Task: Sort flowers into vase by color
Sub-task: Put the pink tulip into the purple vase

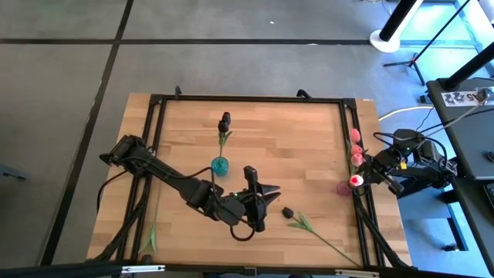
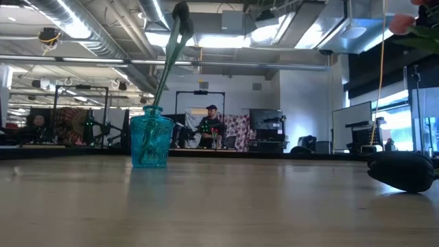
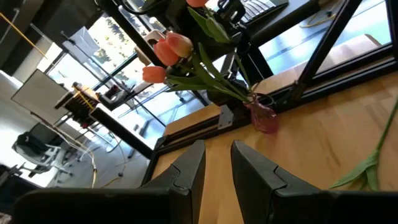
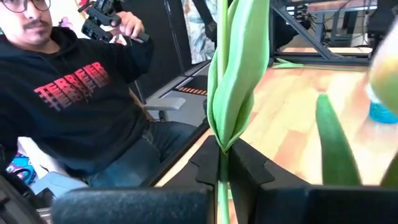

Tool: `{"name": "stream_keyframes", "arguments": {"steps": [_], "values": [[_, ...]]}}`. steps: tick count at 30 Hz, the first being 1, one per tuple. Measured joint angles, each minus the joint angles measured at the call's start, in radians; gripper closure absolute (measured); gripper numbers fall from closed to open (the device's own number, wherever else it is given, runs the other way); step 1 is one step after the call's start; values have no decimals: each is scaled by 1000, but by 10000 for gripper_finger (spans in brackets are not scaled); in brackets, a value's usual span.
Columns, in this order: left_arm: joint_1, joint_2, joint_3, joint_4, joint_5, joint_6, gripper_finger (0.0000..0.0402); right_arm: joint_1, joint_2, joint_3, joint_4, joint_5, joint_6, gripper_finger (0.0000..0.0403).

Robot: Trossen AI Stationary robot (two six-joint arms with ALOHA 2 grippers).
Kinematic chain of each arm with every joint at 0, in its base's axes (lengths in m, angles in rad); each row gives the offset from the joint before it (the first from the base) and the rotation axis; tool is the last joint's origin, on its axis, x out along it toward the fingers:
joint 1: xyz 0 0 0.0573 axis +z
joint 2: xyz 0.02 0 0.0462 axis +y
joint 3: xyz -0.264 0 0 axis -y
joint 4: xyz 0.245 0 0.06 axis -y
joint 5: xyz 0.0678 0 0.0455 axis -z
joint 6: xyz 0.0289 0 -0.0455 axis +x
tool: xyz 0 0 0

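1. Right pincer (image 4: 222,163) is clamped tight on a pink tulip's stem (image 4: 231,93), right over the pink vase (image 1: 344,187) at the counter's (image 1: 293,154) edge.
2. That stem stands upright; the vase's mouth sits directly below it, so lowering looks next.
3. Left pincer (image 3: 217,163), slightly open and empty, waits well off that vase, near the fallen black tulip (image 1: 305,222).

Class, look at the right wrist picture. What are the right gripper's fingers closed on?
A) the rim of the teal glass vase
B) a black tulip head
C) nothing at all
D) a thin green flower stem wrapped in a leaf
D: in the right wrist view the right gripper has its dark fingers shut on the thin green flower stem, whose leaf rises above them; the teal glass vase stands mid-table, apart.
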Motion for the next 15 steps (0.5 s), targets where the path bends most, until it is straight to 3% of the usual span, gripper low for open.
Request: {"name": "stream_keyframes", "arguments": {"steps": [11, 15], "values": [[0, 0, 0, 0, 1, 1, 327, 0, 0, 0, -1, -27, 5, 378], [1, 0, 0, 0, 1, 1, 327, 0, 0, 0, -10, -22, 0, 354]]}}
